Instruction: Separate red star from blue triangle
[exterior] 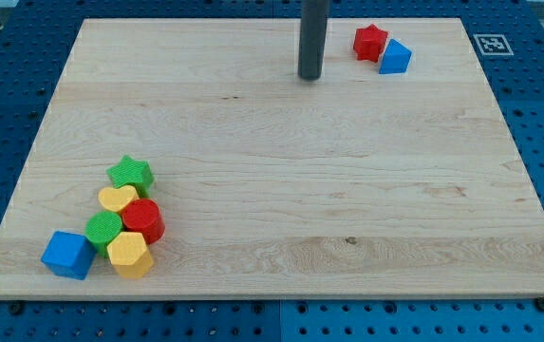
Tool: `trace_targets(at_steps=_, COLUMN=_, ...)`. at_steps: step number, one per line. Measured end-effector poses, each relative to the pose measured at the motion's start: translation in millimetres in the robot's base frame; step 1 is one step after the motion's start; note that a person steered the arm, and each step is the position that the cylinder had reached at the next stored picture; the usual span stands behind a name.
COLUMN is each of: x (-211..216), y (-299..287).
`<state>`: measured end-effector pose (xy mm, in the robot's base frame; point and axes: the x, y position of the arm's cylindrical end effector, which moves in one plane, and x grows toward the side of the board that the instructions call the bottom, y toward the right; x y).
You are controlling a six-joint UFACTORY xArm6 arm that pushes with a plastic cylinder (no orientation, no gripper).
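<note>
The red star (pixel 369 42) lies near the view's top right on the wooden board. The blue triangle (pixel 395 57) touches it on its lower right side. My tip (pixel 309 77) stands on the board to the left of the pair, a short gap away from the red star and slightly lower in the view. The dark rod rises straight up out of the view's top.
A cluster sits at the view's bottom left: a green star (pixel 131 174), a yellow heart (pixel 117 199), a red cylinder (pixel 143 220), a green block (pixel 104 230), a yellow hexagon (pixel 130 254) and a blue cube (pixel 67 254). The board's edge (pixel 272 296) runs along the bottom.
</note>
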<state>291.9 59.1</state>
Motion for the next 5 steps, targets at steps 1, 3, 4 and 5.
trace_targets(at_steps=1, x=-15, y=7)
trace_targets(at_steps=3, x=-32, y=25)
trace_targets(at_steps=4, x=-32, y=52)
trace_targets(at_steps=5, x=-25, y=60)
